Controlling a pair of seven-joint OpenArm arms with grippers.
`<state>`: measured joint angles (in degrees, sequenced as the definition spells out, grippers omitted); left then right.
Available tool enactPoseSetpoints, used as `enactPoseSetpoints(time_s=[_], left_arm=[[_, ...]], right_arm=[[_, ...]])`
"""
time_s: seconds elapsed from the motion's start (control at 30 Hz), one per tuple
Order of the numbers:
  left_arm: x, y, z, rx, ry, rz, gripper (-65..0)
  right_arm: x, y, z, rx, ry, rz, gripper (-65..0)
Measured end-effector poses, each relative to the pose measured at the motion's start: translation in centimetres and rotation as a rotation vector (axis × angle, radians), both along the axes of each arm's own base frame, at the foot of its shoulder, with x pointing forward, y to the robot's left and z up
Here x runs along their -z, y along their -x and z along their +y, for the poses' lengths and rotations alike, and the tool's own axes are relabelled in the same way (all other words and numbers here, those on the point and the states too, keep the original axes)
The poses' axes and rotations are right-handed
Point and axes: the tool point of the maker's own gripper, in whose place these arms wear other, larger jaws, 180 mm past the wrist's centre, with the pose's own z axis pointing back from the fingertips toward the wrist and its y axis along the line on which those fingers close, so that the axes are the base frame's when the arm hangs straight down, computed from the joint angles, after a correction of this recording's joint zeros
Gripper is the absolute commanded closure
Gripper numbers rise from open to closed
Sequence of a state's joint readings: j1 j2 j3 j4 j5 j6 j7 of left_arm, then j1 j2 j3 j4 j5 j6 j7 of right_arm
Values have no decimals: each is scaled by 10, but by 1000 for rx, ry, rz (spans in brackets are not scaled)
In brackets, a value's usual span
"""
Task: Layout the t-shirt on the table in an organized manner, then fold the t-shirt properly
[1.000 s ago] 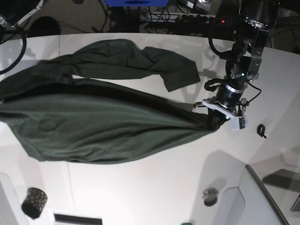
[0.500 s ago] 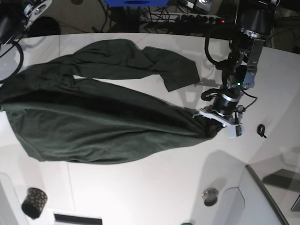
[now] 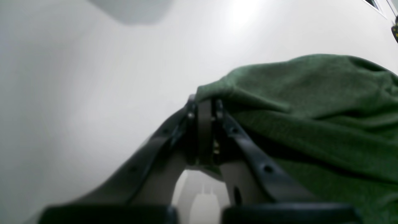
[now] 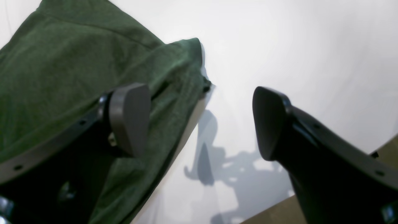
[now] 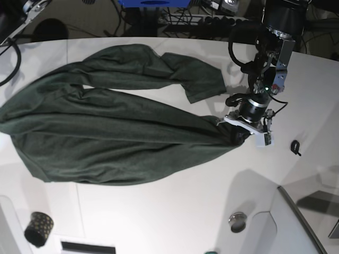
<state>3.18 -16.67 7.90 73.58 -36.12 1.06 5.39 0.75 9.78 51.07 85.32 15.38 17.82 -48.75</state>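
Observation:
The dark green t-shirt lies spread across the white table, with one sleeve pointing to the far right. My left gripper is shut on the shirt's right corner, low over the table. In the left wrist view the shut left gripper pinches a fold of the t-shirt. My right gripper is open and empty above the t-shirt's edge and the bare table. In the base view only part of the right arm shows, at the top left.
A small black clip lies right of the left gripper. A round metal piece and a raised panel edge are at the front right. A patterned cup stands at the front left. Cables run behind the far edge.
The shirt's left part has settled flatter on the table. The left gripper with the shirt corner has moved slightly lower. The right arm has drawn back toward the top left corner.

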Motion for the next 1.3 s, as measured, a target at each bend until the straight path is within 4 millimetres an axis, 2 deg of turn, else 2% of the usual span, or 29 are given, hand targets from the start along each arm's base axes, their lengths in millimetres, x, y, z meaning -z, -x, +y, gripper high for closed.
enactPoseSetpoints(time_s=[0.03, 0.17, 0.23, 0.37, 0.47, 0.57, 0.73, 0.8, 0.83, 0.97, 1.13, 1.3], left_arm=[[0, 1, -1, 2, 3, 0, -13], [4, 6, -1, 0, 4, 17, -270], [5, 7, -1, 0, 8, 15, -378], [0, 13, -5, 5, 15, 7, -477], [-11, 18, 10, -38, 22, -20, -485], [-18, 24, 30, -79, 0, -36, -484], [-7, 38, 26, -73, 8, -4, -482], [-3, 45, 26, -74, 6, 12, -482], [0, 49, 27, -75, 5, 19, -481], [10, 63, 28, -77, 2, 54, -481], [18, 75, 23, -66, 7, 82, -481], [21, 80, 22, -67, 10, 94, -481]], right_arm=[[5, 6, 6, 13, -19, -1, -486], [28, 22, 35, -31, -93, 10, -482], [38, 25, 44, -45, -118, 22, -444], [62, 23, 55, -45, -200, 36, -404], [77, 23, 58, -41, -255, 62, -404], [81, 21, 53, -32, -258, 55, -404], [96, 17, 66, -29, -304, 45, -395], [101, 18, 69, -28, -321, 54, -350], [103, 17, 71, -27, -329, 54, -300], [108, 21, 75, -27, -345, 69, -3], [108, 33, 71, -24, -325, 88, -6], [80, 48, 49, -28, -196, 74, -6]])
